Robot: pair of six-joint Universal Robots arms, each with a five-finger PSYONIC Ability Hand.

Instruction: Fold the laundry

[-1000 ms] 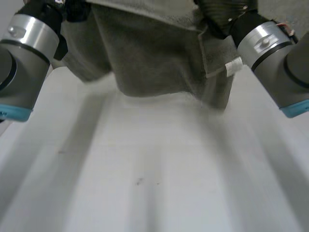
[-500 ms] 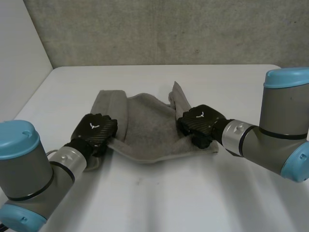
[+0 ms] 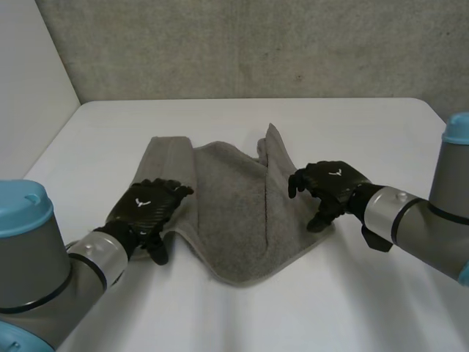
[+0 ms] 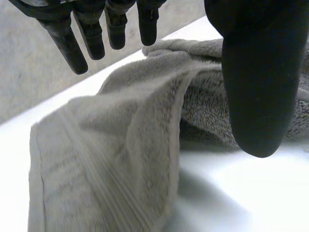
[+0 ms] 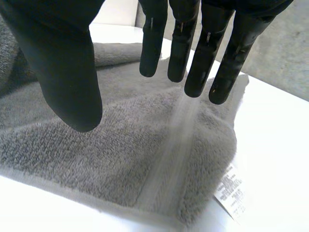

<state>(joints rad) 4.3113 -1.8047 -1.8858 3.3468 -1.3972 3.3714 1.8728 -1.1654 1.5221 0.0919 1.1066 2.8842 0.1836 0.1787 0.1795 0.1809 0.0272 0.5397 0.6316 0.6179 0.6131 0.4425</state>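
Observation:
A grey towel [image 3: 234, 209] lies rumpled on the white table [image 3: 366, 308], with a raised fold along its left side and another ridge near its right edge. My left hand [image 3: 146, 207] is at the towel's left edge, fingers straight. In the left wrist view the left hand [image 4: 256, 72] hovers over the folded towel [image 4: 120, 159] with nothing between thumb and fingers. My right hand [image 3: 330, 187] is at the towel's right edge. In the right wrist view the right hand [image 5: 63, 63] hangs open above the towel [image 5: 120, 150], whose white label [image 5: 231, 191] lies at the near corner.
A grey wall [image 3: 256, 44] runs behind the table's far edge. A pale panel [image 3: 29, 88] stands along the left side. Bare tabletop lies in front of the towel and to its right.
Both hands have opened and let go of the towel, which they earlier held up, then lowered. The towel now lies slack on the table, its near edge sagging closer.

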